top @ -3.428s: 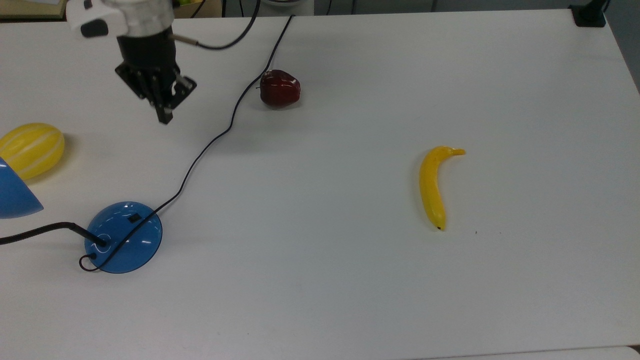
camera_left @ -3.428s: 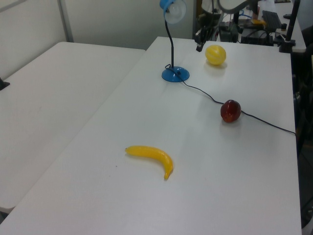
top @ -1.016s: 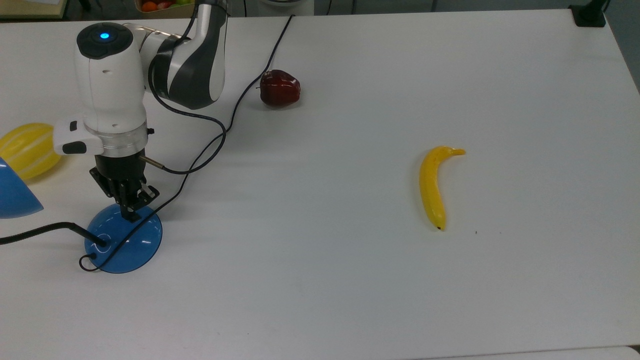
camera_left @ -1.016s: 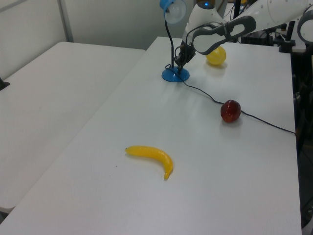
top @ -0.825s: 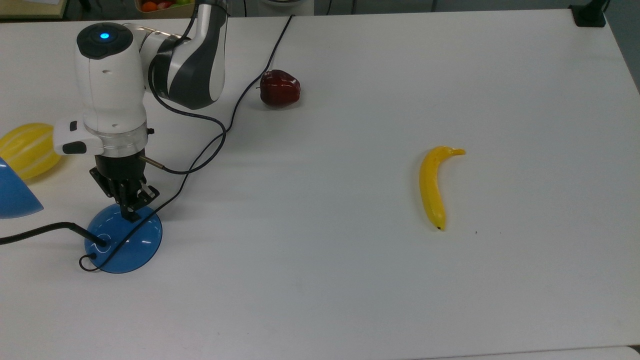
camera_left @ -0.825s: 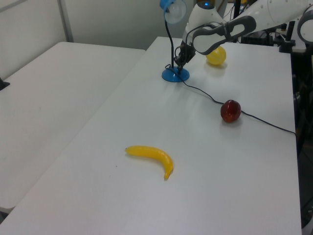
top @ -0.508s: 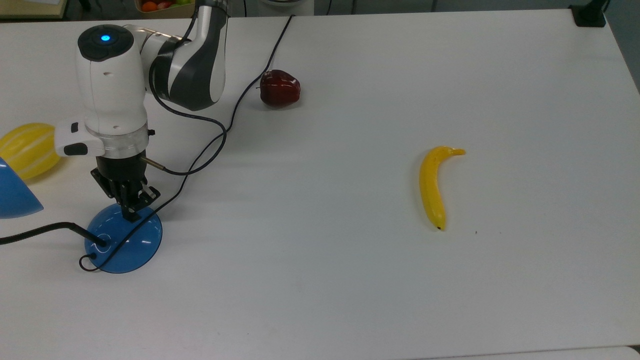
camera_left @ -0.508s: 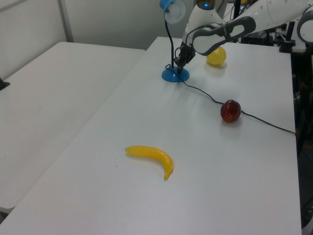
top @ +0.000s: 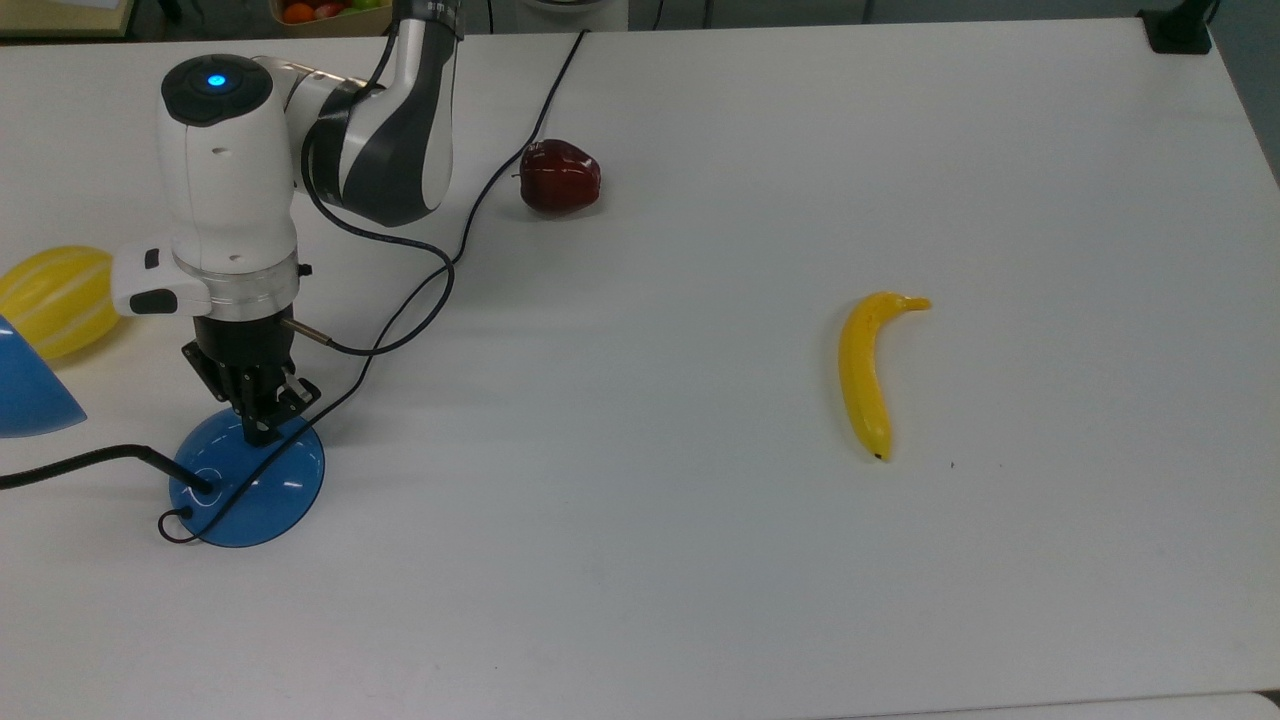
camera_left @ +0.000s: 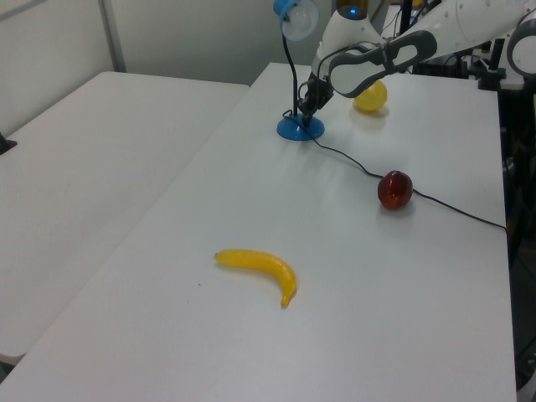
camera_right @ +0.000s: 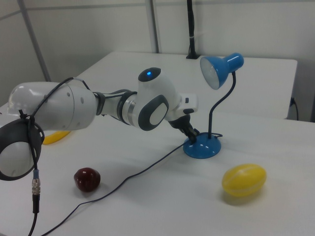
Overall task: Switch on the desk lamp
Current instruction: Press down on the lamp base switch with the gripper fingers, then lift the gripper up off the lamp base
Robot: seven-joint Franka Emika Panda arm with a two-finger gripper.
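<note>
Top view: the gripper [top: 258, 432], fingers pressed together, tips down on the desk lamp [top: 247, 487] base's upper edge, hiding the switch beneath. Its shade is cut off at the top view's left.

the pincer [top: 258, 432] hides the desk lamp [top: 247, 487] switch; the top view's left edge crops its shade.
</note>
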